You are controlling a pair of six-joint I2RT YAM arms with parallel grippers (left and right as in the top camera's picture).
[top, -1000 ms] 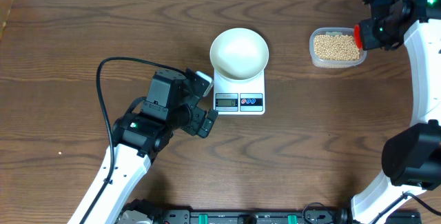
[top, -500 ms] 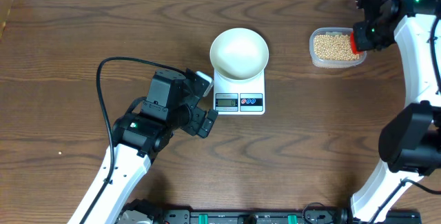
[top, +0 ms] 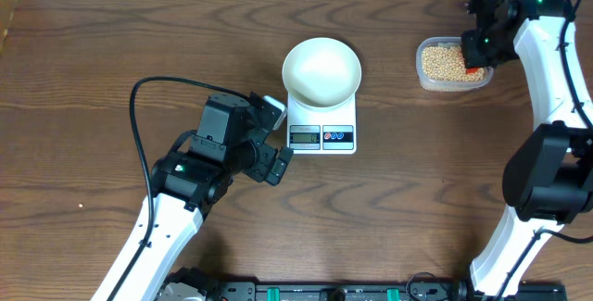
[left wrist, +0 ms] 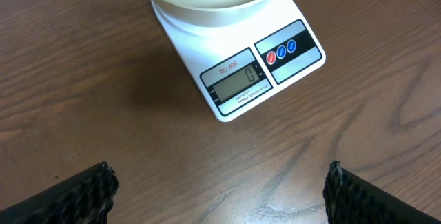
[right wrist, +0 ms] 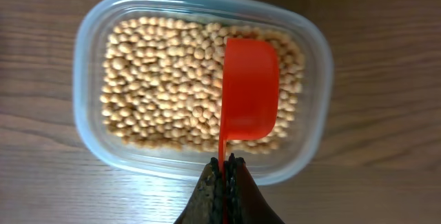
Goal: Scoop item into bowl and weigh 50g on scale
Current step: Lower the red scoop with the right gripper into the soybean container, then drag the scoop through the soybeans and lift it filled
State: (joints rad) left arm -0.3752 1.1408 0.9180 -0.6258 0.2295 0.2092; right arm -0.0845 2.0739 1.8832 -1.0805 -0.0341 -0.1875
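Note:
The white bowl (top: 321,70) sits empty on the white scale (top: 322,127); its display (left wrist: 239,84) reads 0. Tan beans (top: 445,61) fill a clear tub (top: 427,80) at the back right. My right gripper (right wrist: 227,160) is shut on the handle of a red scoop (right wrist: 249,89), held over the right part of the beans (right wrist: 165,79); the scoop shows its back. In the overhead view the right gripper (top: 474,56) is at the tub's right end. My left gripper (top: 274,146) is open and empty, above the table just left of the scale's front.
The tub's rim (right wrist: 89,141) surrounds the beans. Bare wooden table lies in front of the scale (left wrist: 227,176). The left arm's black cable (top: 139,125) loops over the table at left.
My right gripper with the red scoop has moved left and down, from beside the tub's right edge to over the beans. The left arm has not moved.

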